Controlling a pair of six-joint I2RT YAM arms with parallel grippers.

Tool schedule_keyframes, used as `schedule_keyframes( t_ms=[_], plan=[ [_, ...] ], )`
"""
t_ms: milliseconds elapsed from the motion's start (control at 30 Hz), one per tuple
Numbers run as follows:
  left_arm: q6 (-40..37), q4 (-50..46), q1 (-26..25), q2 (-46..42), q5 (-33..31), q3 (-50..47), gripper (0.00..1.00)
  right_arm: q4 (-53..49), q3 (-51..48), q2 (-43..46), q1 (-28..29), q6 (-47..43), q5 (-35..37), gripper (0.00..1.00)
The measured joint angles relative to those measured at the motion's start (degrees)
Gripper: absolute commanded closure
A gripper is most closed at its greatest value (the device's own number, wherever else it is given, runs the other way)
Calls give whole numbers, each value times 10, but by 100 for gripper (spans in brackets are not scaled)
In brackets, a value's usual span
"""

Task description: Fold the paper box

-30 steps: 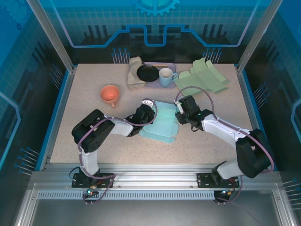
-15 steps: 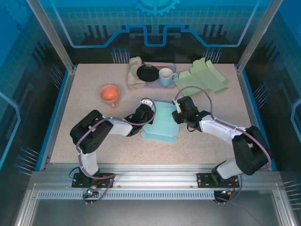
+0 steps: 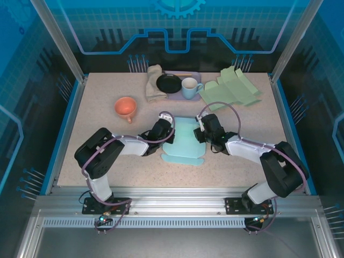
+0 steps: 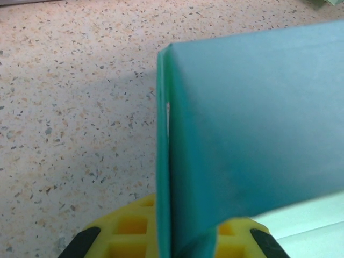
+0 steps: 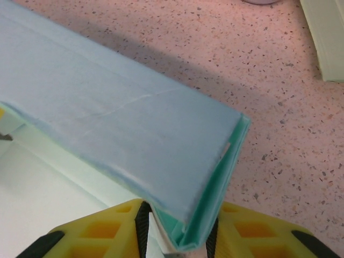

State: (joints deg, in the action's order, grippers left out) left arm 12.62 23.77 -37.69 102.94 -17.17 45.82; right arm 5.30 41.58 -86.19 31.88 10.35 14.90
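Note:
The teal paper box [image 3: 183, 144] lies partly folded at the table's middle, between my two arms. My left gripper [image 3: 165, 134] is shut on the box's left side wall. In the left wrist view that wall [image 4: 252, 123] stands upright, pinched thin between the yellow fingers of the left gripper [image 4: 171, 236]. My right gripper [image 3: 201, 133] is closing on the right side wall. The right wrist view shows the doubled-over wall [image 5: 118, 123] between the black pads of the right gripper [image 5: 177, 231].
An orange cup [image 3: 126, 107] stands left of the box. At the back are a beige cloth [image 3: 154, 83], a black plate [image 3: 169, 83] on a lavender tray [image 3: 194, 74], and a light blue mug [image 3: 190, 88]. Flat green paper boxes [image 3: 232, 86] lie back right.
The right jaws have closed in on the box's right wall. Both grippers have shifted slightly left, and the box has turned from skewed to square with the table.

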Motion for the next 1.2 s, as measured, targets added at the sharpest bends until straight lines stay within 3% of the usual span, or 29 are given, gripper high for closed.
schedule_keyframes(
  t_ms=[267,533,800,967,1200],
  plan=[
    [21,-33,1,-23,20,-7,100,47,-5,-23,10,12,48,73],
    [118,-133,-9,-43,-15,18,100,60,2,-49,73,54,197,79],
    [196,-165,-25,-46,-37,40,100,-157,149,-125,122,263,400,75],
    [212,-161,-18,-54,-30,38,100,-218,196,-143,121,327,414,70],
    [218,-210,-22,-55,-50,38,100,-62,93,-128,126,225,351,60]
  ],
)
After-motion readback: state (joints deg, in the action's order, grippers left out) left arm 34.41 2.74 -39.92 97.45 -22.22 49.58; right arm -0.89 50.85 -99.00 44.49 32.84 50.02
